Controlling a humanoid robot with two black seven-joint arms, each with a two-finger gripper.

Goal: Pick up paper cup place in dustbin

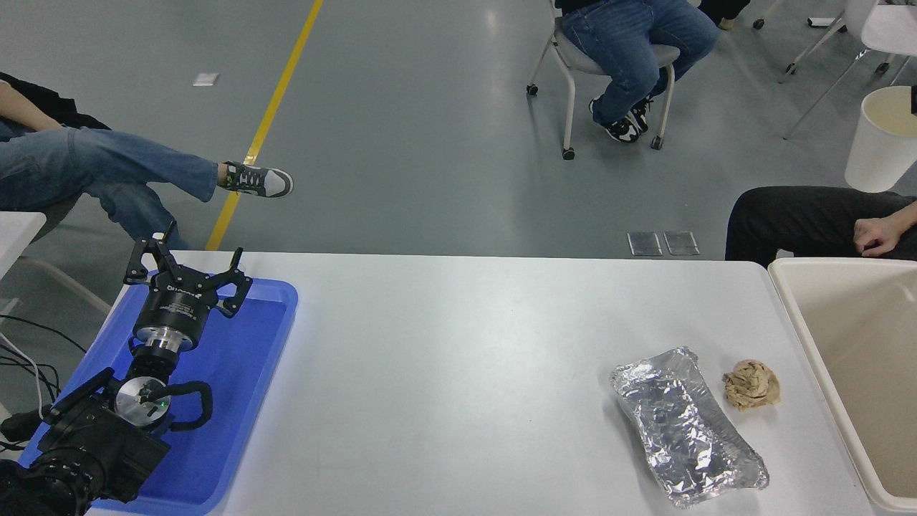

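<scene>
The white paper cup (882, 140) hangs upright in the air at the far right, high above the table and beyond the far rim of the cream dustbin (824, 264). Only a dark sliver of my right gripper (914, 100) shows at the picture's right edge, at the cup's rim, shut on it; the rest of the arm is out of view. The dustbin stands at the table's right end, and the part of its inside that shows is bare. My left gripper (188, 276) is parked open over the blue tray.
A crinkled foil bag (684, 426) and a crumpled brown paper ball (751, 385) lie on the table left of the dustbin. A blue tray (236, 401) lies at the left end. A person's hand (877, 235) rests just behind the dustbin. Other people sit further back.
</scene>
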